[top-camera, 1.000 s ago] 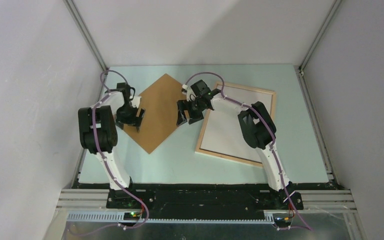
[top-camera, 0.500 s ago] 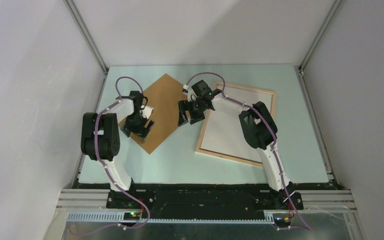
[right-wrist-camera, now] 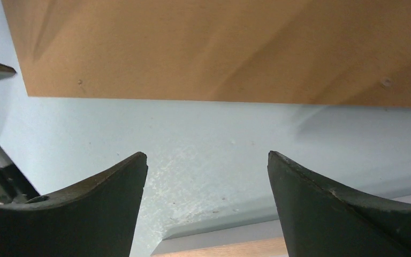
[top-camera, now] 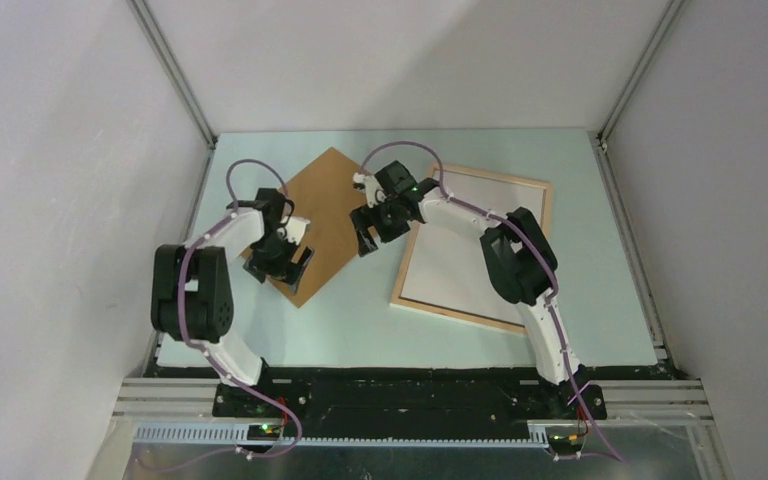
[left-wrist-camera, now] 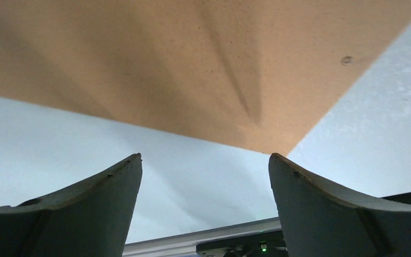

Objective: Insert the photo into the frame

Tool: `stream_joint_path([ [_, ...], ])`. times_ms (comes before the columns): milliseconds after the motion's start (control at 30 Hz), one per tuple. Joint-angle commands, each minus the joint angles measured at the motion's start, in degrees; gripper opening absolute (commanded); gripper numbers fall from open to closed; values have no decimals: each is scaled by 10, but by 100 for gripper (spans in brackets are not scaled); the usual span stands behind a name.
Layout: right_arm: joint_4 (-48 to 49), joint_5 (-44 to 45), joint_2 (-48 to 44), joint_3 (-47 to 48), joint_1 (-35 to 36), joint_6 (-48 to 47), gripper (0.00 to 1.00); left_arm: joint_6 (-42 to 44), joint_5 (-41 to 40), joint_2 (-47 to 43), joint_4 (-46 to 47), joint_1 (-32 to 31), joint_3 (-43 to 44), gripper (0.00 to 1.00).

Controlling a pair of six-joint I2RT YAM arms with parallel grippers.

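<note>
With the left gripper (top-camera: 282, 270) and right gripper (top-camera: 373, 238) both spread and empty above the brown backing board (top-camera: 325, 210), the frame (top-camera: 460, 316) lies right of the table's (top-camera: 600, 250) centre, and its white sheet (top-camera: 465, 250), probably the photo face-down, looks flimsy, so pinch its border.

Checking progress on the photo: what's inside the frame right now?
The frame holds a plain whitish sheet; no dark picture shows. The right arm hides part of it.
</note>
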Motion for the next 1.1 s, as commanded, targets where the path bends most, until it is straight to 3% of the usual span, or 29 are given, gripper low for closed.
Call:
stream_joint_path([
  [0, -6, 83, -57, 32, 62, -115, 87, -13, 27, -97, 2, 26, 8, 95],
  [267, -22, 156, 3, 129, 155, -200, 87, -7, 32, -213, 2, 185, 1, 100],
  [600, -51, 186, 107, 264, 250, -241, 86, 28, 61, -252, 2, 325, -9, 100],
  [933, -55, 195, 170, 318, 289, -236, 85, 41, 80, -241, 1, 363, -10, 100],
  [1067, -61, 189, 178, 316, 286, -229, 79, 37, 90, -236, 1, 362, -6, 100],
])
